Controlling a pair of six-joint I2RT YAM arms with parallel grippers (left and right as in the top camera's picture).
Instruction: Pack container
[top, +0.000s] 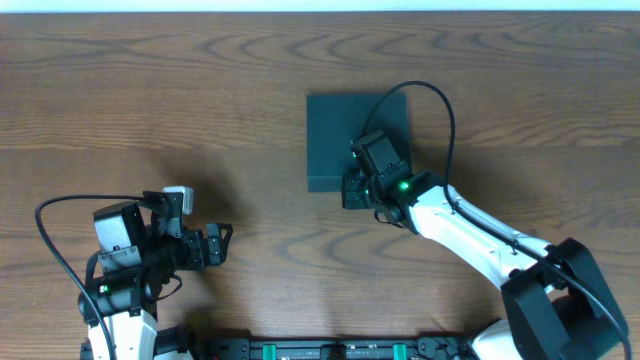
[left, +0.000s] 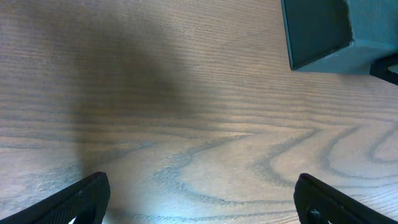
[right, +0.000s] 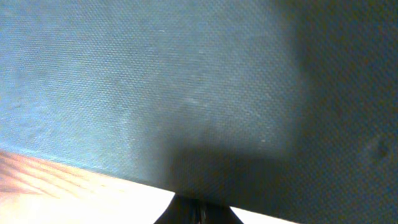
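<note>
A dark teal-green matte square cardboard box (top: 340, 130) lies with its left side open, on the brown wood-grain counter (top: 180, 100), right of centre. The right hand (top: 357, 190) comes in from the lower right to the box's near edge, its fingers pressed together and holding nothing. The left hand (top: 222, 243) hovers wide open and empty over the wood, well apart to the left.

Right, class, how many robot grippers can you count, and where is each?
2. The left gripper is open above the table, near left; the right gripper is shut at the near edge of the container. None seems hidden.
</note>
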